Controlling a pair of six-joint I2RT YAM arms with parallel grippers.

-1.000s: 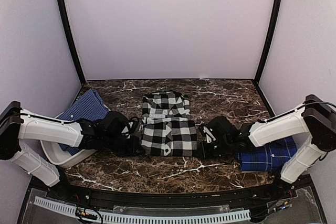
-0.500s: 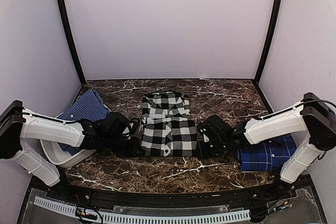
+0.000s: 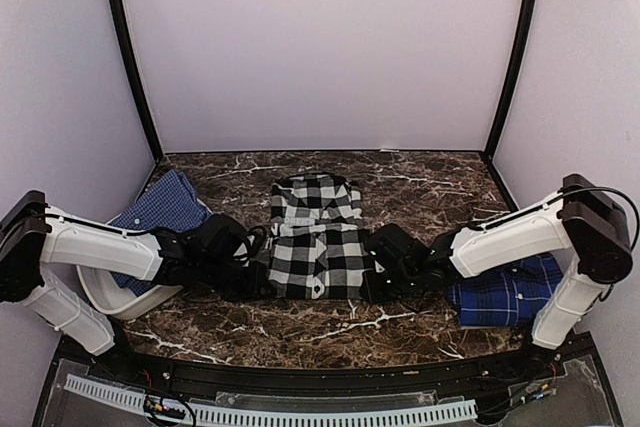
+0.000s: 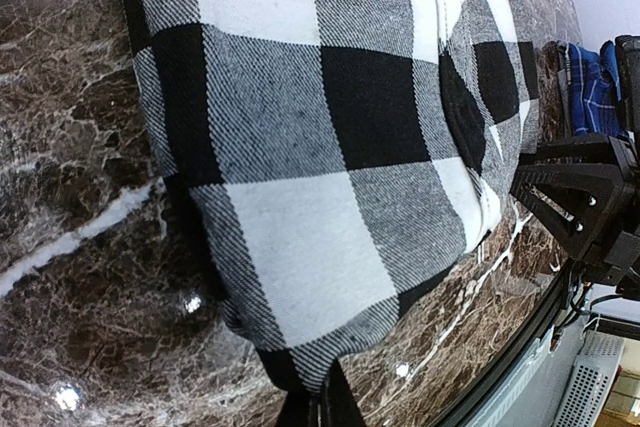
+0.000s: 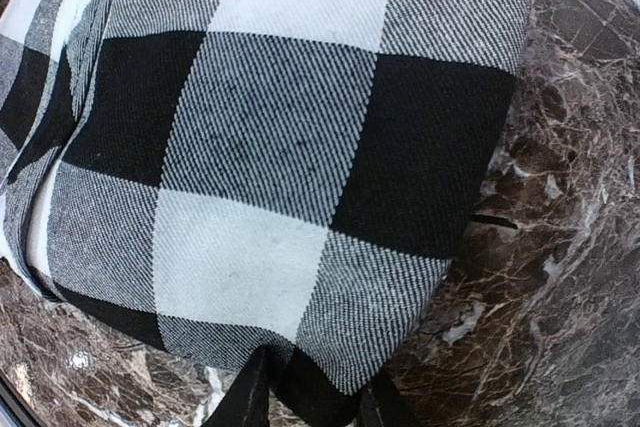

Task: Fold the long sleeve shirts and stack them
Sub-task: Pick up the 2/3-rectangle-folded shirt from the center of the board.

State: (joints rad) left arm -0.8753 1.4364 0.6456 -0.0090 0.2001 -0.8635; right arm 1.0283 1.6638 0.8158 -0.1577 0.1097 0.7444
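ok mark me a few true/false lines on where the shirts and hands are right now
1. The black-and-white checked cloth shirt lies mid dark marble table. True.
2. The dark blue plaid cloth shirt is stacked on the checked one. False: it lies apart at the right, under the right arm.
3. The left hand is closed on the checked shirt's near left corner. True.
4. The white plastic tub is empty. False: blue fine-checked cloth lies in it.
5. The right hand hovers high over the table. False: it is down at the checked shirt's near right corner.
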